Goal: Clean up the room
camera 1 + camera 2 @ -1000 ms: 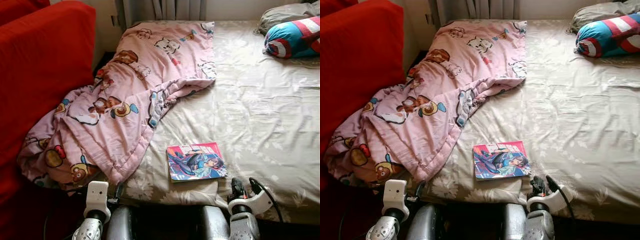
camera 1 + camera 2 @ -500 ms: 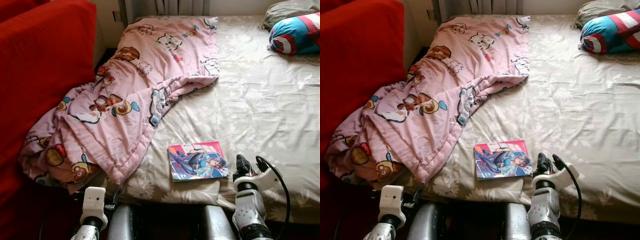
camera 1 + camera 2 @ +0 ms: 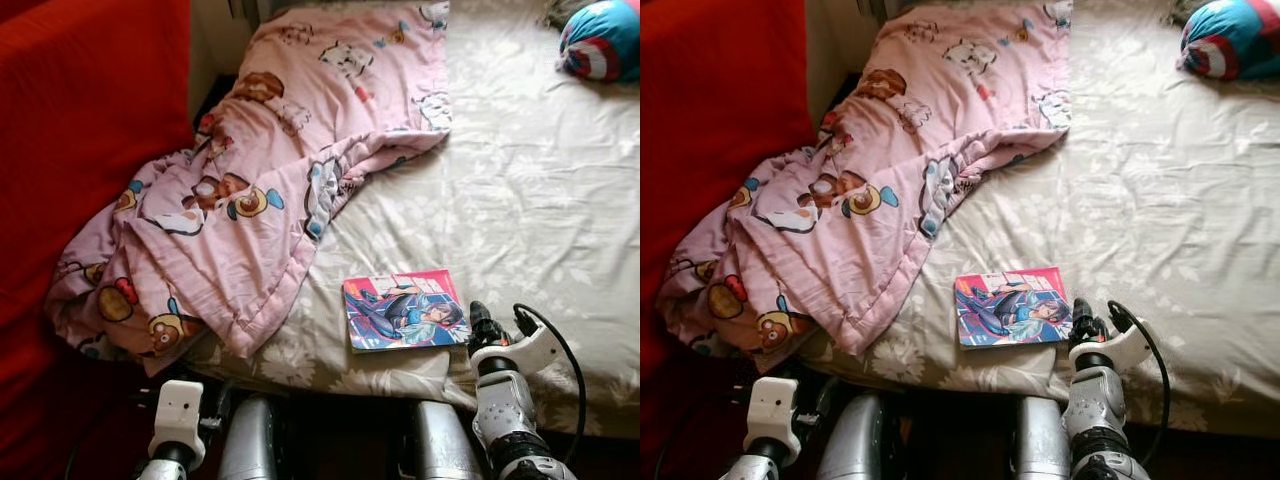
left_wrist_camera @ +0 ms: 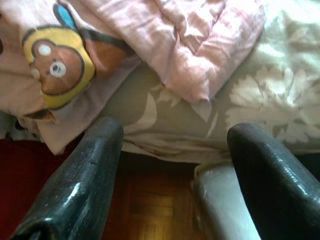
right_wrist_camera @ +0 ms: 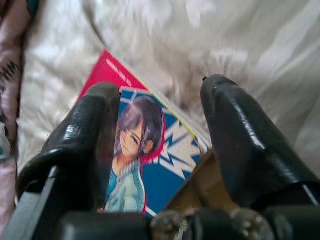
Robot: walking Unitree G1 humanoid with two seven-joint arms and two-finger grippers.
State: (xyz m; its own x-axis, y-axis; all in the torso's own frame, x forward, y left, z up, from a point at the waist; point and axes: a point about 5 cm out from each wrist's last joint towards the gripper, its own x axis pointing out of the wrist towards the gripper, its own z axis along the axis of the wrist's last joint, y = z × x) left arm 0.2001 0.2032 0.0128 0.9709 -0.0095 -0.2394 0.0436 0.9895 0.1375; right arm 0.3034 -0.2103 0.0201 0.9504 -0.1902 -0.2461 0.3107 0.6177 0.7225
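The right gripper (image 3: 497,325) is down at the near edge of the bed (image 3: 540,180), fingers spread and holding nothing, and just off its inner side lies the comic book (image 3: 405,310). That is the pairing to watch. The book lies flat on the floral sheet, close to the near edge and roughly midway along it, its long axis running along that edge with a slight skew, cover up. From the right gripper, the book's nearest corner is just beside the fingertips, toward the robot's left and a touch closer to the bed's near edge. In the right wrist view the book's cover (image 5: 140,150) sits in the gap between the two black fingers (image 5: 75,145), so the opening looks lined up on that corner rather than on the book's middle.

The left gripper (image 3: 178,420) hangs low below the bed's near edge, also open, in front of the drooping pink blanket (image 3: 250,190). It is well apart from the book, with the blanket's hem between them. So the right arm is plainly the nearer one. My read: a short reach left would bring its fingers onto the book's edge, though a thin flat book on soft bedding may be awkward to get under.
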